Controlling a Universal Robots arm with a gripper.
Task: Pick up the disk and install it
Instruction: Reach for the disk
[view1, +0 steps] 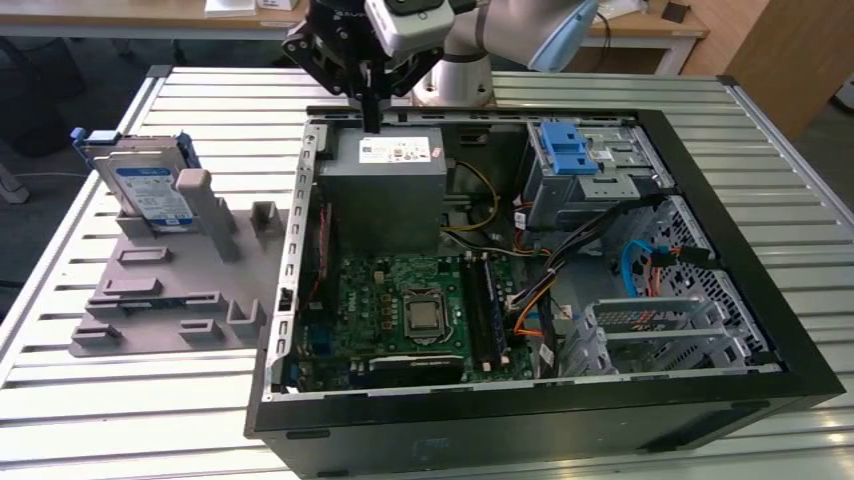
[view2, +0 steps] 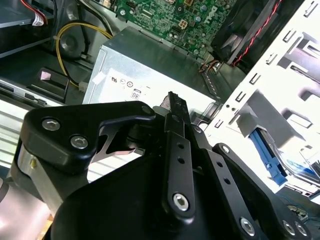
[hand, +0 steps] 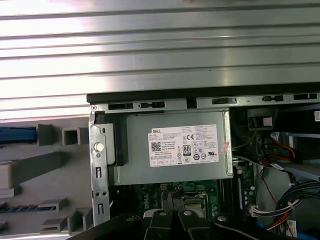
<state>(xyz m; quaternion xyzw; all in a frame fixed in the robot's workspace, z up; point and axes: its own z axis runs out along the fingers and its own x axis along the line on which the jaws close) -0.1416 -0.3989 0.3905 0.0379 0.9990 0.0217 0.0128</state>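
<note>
Near grey metal box (view1: 384, 190): one gripper (view1: 370, 122), pressed closed, empty; one disk (view1: 150, 192) standing on grey fixture (view1: 160, 290).

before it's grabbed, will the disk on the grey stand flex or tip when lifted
The disk looks like a rigid metal slab, so it probably won't flex. It stands nearly upright in the grey stand, so a sideways nudge might tip it. Its smooth faces may be slick; the blue side rails likely grip better.
</note>
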